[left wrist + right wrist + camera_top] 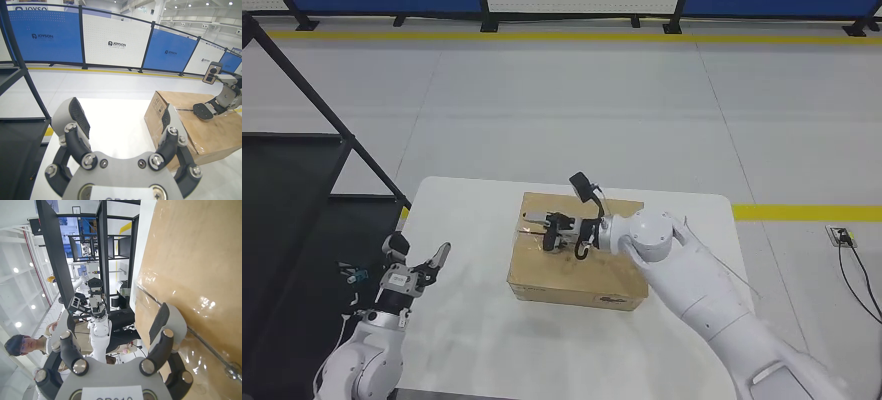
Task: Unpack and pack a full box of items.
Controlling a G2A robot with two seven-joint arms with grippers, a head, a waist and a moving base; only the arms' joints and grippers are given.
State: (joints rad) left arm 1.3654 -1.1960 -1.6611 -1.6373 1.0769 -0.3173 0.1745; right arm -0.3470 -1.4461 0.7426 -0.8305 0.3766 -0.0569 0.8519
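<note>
Left hand [121, 108] is gaping empty; right hand [554, 230], likewise spread wide, is just above the taped brown cardboard box [582, 275], which is hiding its contents.

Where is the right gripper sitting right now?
In the top view, the right gripper is above the cardboard box at mid-table, by its taped centre seam, toward the box's left end.
</note>
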